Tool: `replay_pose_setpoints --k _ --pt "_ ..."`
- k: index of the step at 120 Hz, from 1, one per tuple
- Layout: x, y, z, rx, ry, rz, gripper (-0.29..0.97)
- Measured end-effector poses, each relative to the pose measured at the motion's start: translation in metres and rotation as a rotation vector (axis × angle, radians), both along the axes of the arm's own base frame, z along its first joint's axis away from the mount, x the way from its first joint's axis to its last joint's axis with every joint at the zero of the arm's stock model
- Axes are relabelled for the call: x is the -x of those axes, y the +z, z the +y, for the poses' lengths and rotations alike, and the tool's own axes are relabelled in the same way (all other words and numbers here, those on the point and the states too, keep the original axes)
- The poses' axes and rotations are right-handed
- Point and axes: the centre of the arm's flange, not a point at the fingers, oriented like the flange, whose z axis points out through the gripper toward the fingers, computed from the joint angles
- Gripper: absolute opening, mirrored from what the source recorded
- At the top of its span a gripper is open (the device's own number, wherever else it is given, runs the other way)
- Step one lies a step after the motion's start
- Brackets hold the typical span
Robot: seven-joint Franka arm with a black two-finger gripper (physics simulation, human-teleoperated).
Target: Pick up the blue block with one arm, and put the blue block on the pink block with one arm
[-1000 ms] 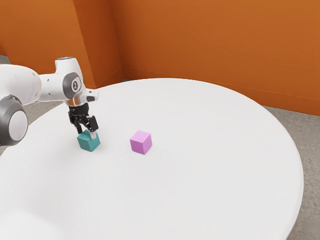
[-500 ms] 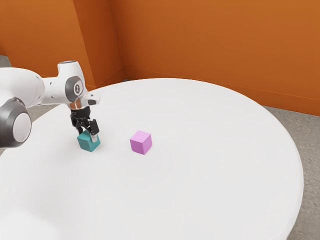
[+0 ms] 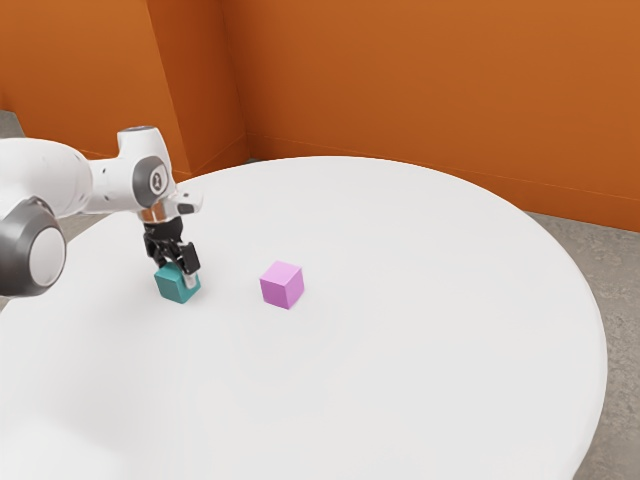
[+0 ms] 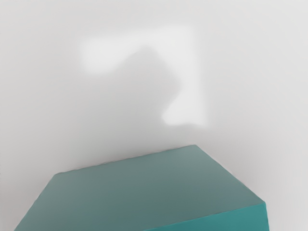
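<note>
Between blue block (image 3: pixel 178 285) and pink block (image 3: pixel 282 285) runs bare table (image 3: pixel 420 330).

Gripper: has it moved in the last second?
Yes. The gripper has dropped a little lower, closing in on the blue block. That block sits in the same spot beside the pink block.

Blue block (image 3: pixel 178 287) (image 4: pixel 144 192), a teal-toned cube, rests flat on the white table (image 3: pixel 420 330) toward the exterior view's left; pink block (image 3: pixel 282 285), a lilac-pink cube, sits flat nearby on its right, not touching.
</note>
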Motion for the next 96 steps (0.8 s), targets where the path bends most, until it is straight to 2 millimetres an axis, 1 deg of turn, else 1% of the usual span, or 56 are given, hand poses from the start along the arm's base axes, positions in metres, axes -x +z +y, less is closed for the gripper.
replay_pose_setpoints --k 22,41,58,96 --pt "-0.0007 0.0004 0.0001 0.000 -0.002 -0.002 0.55" --pt "-0.0008 -0.0014 0.0000 0.001 -0.003 0.000 0.50" --pt "-0.0008 -0.0046 0.0001 0.001 -0.004 0.004 0.47" --pt "-0.0025 -0.0041 0.0003 -0.001 -0.004 0.000 0.48"
